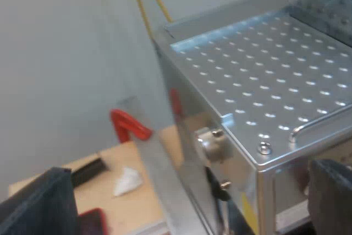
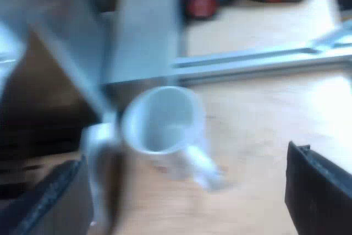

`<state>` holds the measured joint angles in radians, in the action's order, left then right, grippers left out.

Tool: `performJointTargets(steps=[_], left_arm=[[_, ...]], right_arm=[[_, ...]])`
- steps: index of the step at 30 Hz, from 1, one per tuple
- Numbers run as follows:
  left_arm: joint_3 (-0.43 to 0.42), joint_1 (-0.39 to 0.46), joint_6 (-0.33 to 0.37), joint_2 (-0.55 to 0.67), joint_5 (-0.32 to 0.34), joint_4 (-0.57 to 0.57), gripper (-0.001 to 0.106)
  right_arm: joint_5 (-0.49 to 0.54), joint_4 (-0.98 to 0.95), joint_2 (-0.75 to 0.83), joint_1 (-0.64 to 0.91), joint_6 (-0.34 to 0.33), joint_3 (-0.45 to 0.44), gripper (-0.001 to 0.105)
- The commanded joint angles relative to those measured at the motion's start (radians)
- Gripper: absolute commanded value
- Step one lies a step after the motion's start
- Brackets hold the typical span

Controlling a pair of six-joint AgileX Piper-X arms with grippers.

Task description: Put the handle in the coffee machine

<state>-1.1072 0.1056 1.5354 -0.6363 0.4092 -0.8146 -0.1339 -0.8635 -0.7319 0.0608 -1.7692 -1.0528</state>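
Our left gripper [image 1: 184,213] spread, empty, over espresso machine [image 1: 264,70] top corner | right gripper [image 2: 184,202] spread, empty, above mug [image 2: 162,119] | red end [image 1: 129,126] beside machine, perhaps the holder's | confirm handle first, then grip it level.

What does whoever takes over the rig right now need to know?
Left gripper open, empty, over the espresso machine's perforated top edge.
Right gripper open, empty, over a white mug on the wooden table.
A blurred red piece by the machine's side might be the holder's handle end; cannot tell.
Done: nothing that I can see.
Left: locate the holder, grasp it, lock it into the machine's front.
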Motion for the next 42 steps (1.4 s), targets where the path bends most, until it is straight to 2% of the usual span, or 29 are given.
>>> performJointTargets(steps=[1, 5, 7, 12, 14, 20, 24, 31, 35, 37, 40, 42], left_arm=[[-0.009, 0.003, 0.0, 0.029, -0.049, 0.005, 0.086], [-0.009, 0.003, 0.0, 0.067, -0.096, 0.005, 0.086], [-0.009, 0.003, 0.0, 0.107, -0.127, -0.001, 0.086], [-0.007, 0.003, 0.0, 0.206, -0.129, -0.069, 0.086], [0.006, 0.003, 0.0, 0.258, -0.129, -0.106, 0.086], [0.091, 0.003, 0.0, 0.433, -0.129, -0.173, 0.086], [0.147, 0.003, 0.0, 0.552, -0.129, -0.267, 0.086], [0.17, 0.003, -0.022, 0.703, -0.126, -0.399, 0.086], [0.17, 0.003, -0.024, 0.741, -0.128, -0.454, 0.086], [0.17, 0.003, -0.045, 0.793, -0.128, -0.526, 0.086], [0.161, 0.003, -0.045, 0.794, -0.126, -0.595, 0.086], [0.168, 0.003, -0.045, 0.794, -0.128, -0.595, 0.086]], right_arm=[[-0.021, -0.024, 0.032, 0.084, -0.049, -0.012, 0.074], [-0.021, -0.025, 0.076, 0.115, -0.052, -0.012, 0.074], [-0.021, -0.033, 0.138, 0.115, -0.078, -0.008, 0.074], [-0.021, -0.062, 0.221, 0.115, -0.096, -0.002, 0.074], [-0.021, -0.086, 0.301, 0.115, -0.096, -0.002, 0.074], [-0.029, -0.128, 0.443, 0.115, -0.096, 0.011, 0.074], [-0.028, -0.145, 0.56, 0.115, -0.096, 0.064, 0.074], [-0.028, -0.164, 0.778, 0.115, -0.096, 0.185, 0.074], [-0.03, -0.252, 0.779, 0.107, -0.111, 0.185, 0.074], [-0.069, -0.262, 0.788, 0.107, -0.14, 0.197, 0.074], [-0.072, -0.267, 0.788, 0.107, -0.141, 0.198, 0.074], [-0.072, -0.262, 0.788, 0.107, -0.141, 0.2, 0.074]])
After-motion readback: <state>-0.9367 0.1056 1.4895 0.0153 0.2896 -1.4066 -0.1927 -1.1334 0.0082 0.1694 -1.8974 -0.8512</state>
